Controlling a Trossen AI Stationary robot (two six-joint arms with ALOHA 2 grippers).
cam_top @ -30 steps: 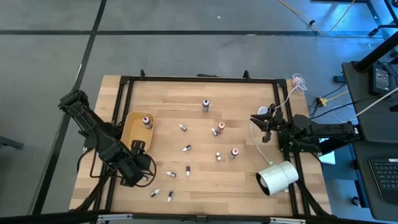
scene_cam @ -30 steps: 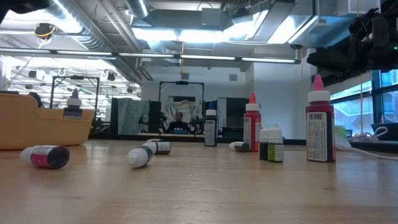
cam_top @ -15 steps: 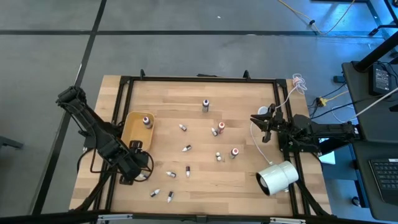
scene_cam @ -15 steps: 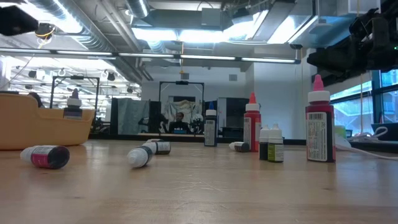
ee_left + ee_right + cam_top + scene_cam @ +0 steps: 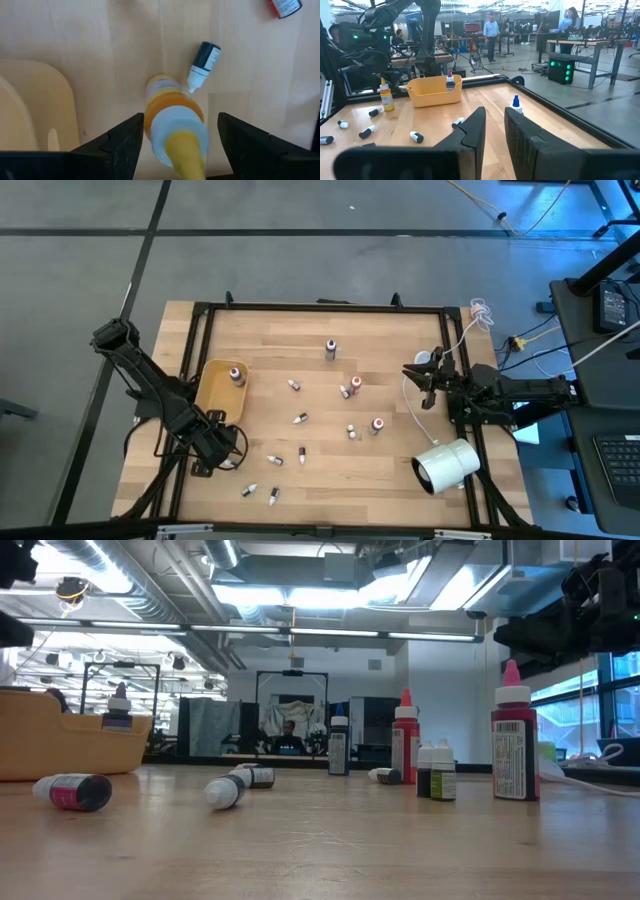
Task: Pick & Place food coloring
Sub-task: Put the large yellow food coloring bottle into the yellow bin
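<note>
Light wood-plank table in a black frame, grey floor around it; across the table, an open workshop with ceiling lights, benches and people standing far off. Landmark: yellow tray near the table's left edge. One food coloring bottle stands in the tray's far corner. The rest of the food coloring bottles are scattered right of the tray, some upright, some lying; a few lie nearer the front edge. An orange bottle stands just beside the tray at its near end, directly under the left gripper, fingers spread on either side of it, not seen touching. A dark bottle with white cap lies with its tip at the orange one. Right gripper is well right of the tray by the table's right rail, fingers slightly apart, empty. White cylinder lies at the front right. From above the left arm covers the orange bottle; labels are too small to read.
</note>
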